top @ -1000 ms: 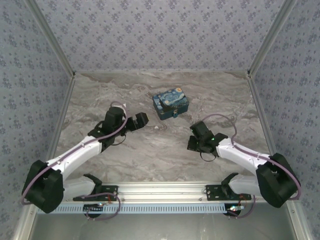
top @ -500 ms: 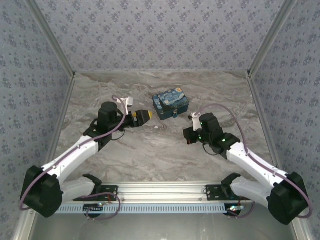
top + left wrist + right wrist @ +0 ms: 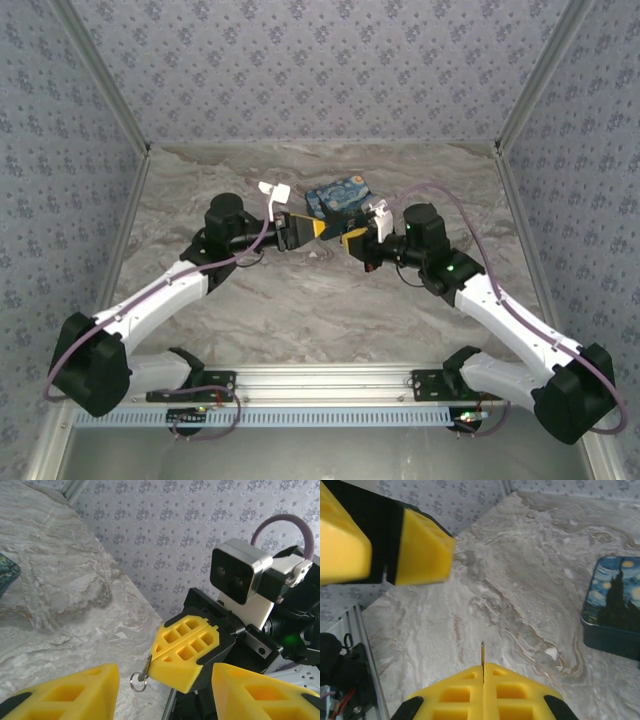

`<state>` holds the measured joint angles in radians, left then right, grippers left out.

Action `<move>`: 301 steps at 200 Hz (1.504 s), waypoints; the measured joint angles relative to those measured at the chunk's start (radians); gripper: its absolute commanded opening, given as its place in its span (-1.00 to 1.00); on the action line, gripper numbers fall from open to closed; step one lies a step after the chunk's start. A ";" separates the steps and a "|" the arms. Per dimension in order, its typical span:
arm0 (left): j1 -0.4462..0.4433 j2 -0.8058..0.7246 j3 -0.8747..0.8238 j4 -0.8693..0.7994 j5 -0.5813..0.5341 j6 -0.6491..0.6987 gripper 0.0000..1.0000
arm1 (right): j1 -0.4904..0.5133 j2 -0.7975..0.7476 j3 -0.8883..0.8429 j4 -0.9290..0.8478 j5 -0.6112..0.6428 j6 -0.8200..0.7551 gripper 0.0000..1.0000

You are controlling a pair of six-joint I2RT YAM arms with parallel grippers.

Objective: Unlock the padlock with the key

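Pinching the key (image 3: 482, 655) so a thin end pokes out between tightly closed fingers (image 3: 515, 690) and its ring (image 3: 138, 681) dangles free, the right gripper (image 3: 184, 644) holds it above the counter (image 3: 520, 555), facing the left gripper (image 3: 302, 229), whose fingers (image 3: 75, 695) stand apart, probably for a handover beside the starry-painted box (image 3: 615, 605).

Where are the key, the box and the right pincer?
key (image 3: 482, 655), right wrist view, on its thin metal edge.
box (image 3: 335, 197), top view, on its painted lid.
right pincer (image 3: 186, 644), left wrist view, on the seam at its shut yellow tip.
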<state>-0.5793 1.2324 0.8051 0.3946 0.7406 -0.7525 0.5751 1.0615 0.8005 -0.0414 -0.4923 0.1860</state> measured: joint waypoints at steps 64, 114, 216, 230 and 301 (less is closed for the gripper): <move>-0.029 0.049 0.020 0.021 0.026 0.000 -0.21 | 0.026 0.063 0.041 0.032 -0.075 0.009 -1.00; -0.040 0.065 0.030 0.022 0.031 0.001 -0.32 | 0.030 0.066 0.043 0.063 -0.095 0.031 -1.00; -0.045 0.079 0.042 0.008 -0.004 0.008 -1.00 | 0.007 0.065 0.035 0.109 -0.113 0.107 -0.57; -0.045 0.079 0.051 0.000 -0.009 0.005 -1.00 | -0.016 0.052 0.003 0.166 -0.123 0.148 -0.43; -0.045 0.069 0.082 0.000 -0.047 -0.034 -1.00 | -0.072 0.016 -0.134 0.528 -0.177 0.389 -0.14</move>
<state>-0.6247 1.3014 0.8867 0.3943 0.6941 -0.7868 0.5030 1.0775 0.6662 0.4870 -0.6689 0.5751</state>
